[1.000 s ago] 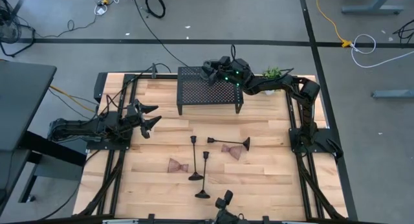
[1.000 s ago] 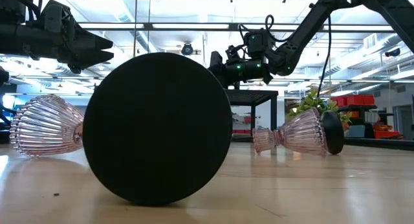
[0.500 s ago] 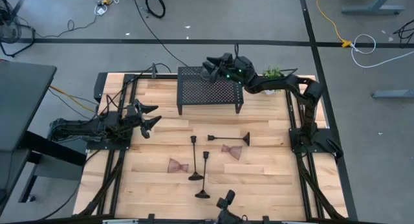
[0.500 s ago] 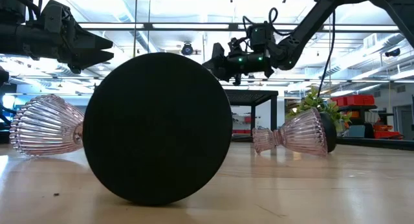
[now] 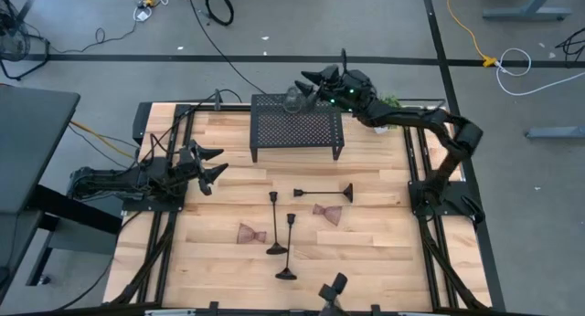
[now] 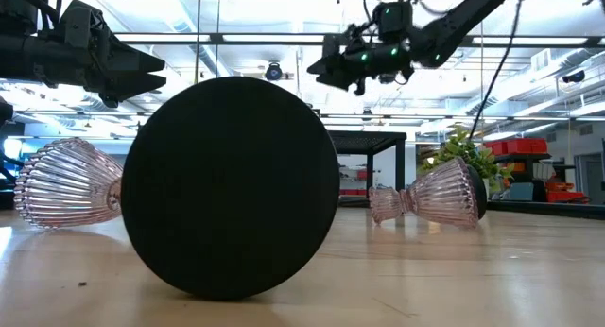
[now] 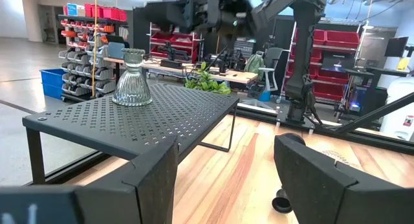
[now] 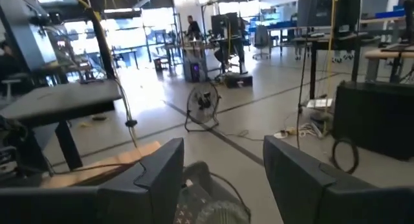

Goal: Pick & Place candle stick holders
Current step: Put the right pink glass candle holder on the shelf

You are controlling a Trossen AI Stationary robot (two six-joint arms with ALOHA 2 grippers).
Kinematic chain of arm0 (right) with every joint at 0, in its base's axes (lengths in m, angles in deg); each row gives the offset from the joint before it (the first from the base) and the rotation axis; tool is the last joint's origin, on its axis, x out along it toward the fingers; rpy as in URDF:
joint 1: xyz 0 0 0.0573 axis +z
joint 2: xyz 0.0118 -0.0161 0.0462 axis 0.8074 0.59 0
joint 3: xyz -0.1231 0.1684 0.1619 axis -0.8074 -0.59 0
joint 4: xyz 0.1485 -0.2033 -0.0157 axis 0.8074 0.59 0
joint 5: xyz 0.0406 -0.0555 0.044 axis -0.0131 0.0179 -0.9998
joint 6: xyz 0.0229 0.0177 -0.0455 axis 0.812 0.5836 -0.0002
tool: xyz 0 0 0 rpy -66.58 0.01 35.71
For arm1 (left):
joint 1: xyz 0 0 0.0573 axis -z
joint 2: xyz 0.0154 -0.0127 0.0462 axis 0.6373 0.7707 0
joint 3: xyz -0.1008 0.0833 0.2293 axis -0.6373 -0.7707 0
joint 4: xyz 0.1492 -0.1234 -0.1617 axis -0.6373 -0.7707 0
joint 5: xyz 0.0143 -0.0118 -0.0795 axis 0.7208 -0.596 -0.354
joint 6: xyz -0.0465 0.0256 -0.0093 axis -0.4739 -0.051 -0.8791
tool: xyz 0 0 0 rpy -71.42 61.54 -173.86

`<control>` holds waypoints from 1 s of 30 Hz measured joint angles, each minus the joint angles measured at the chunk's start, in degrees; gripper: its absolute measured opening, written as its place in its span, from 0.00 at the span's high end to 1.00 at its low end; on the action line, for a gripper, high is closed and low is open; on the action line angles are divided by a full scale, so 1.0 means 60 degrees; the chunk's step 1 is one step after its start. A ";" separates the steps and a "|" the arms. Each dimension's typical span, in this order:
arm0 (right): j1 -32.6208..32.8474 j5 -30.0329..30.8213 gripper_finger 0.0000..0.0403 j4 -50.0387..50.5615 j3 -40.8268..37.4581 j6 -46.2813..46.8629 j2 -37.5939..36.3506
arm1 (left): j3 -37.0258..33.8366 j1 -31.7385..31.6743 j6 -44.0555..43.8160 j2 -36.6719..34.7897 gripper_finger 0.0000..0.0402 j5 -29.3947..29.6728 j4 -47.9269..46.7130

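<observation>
A greenish glass holder [image 5: 292, 100] stands upright on its foot on the black mesh rack [image 5: 295, 129]; it also shows in the left wrist view [image 7: 132, 78]. My right gripper [image 5: 312, 80] hovers open above and just beyond it, touching nothing. Two pinkish glass holders [image 5: 249, 234] [image 5: 326, 212] lie on their sides on the table. Three black stems [image 5: 273, 223] [image 5: 289, 246] lie flat. My left gripper [image 5: 214, 166] waits open at the table's left.
A small green plant [image 5: 385, 103] stands at the far right behind the rack. In the low view a black round stem base [image 6: 232, 185] fills the foreground. Bare wood lies between the rack and the stems.
My right gripper has risen from the rack's top and drawn back toward the table's far right. The greenish glass holder stays upright on the rack, now uncovered below the fingers.
</observation>
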 joint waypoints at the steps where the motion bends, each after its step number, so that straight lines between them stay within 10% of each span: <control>1: 0.0000 -0.0001 0.48 0.0402 0.0000 -0.0093 -0.0267 | 0.0000 -0.0002 0.0000 -0.0002 0.37 -0.0002 0.0000; 16: 0.0624 -0.0007 0.48 0.5578 0.0000 -0.0845 -0.4614 | 0.0000 -0.0001 -0.0004 0.0001 0.37 -0.0009 0.0000; 30: 0.4377 -0.0601 0.48 0.9098 0.0000 0.0228 -0.6121 | 0.0000 -0.0002 -0.0007 0.0002 0.37 -0.0033 0.0000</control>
